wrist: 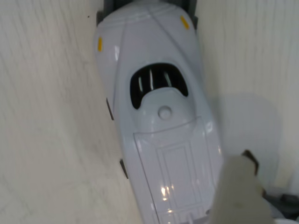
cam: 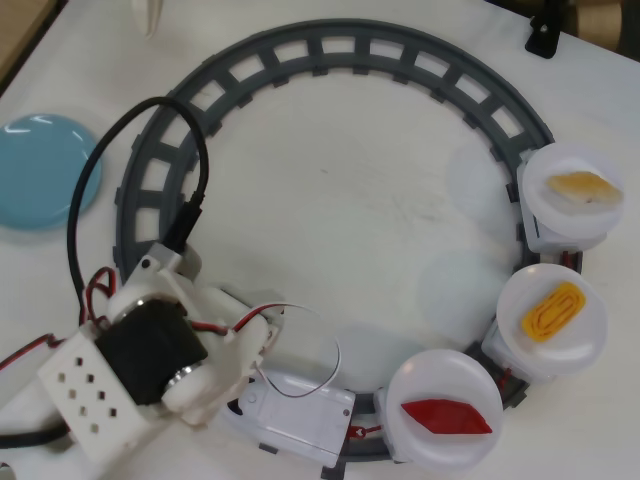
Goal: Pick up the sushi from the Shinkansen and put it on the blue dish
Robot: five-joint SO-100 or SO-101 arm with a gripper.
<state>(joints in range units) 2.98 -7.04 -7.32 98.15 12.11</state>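
The white Shinkansen (cam: pixel 295 415) stands on the grey track (cam: pixel 340 45) at the bottom of the overhead view. It pulls three cars topped by white plates. The dark-red sushi (cam: pixel 447 416) lies on the first plate (cam: pixel 440 375), right behind the engine. The blue dish (cam: pixel 40 170) sits empty at the far left. My gripper (cam: pixel 262 345) hangs over the engine, well left of the sushi. The wrist view shows the engine's nose and black windshield (wrist: pixel 159 86) right below, and one pale fingertip (wrist: pixel 240 186) at the lower right. The other finger is hidden.
An orange-yellow ridged piece (cam: pixel 552 311) and a pale yellow-orange piece (cam: pixel 580 187) lie on the two other plates at the right. The arm's black cable (cam: pixel 120 150) loops over the track's left side. A black object (cam: pixel 545 35) sits at the top right.
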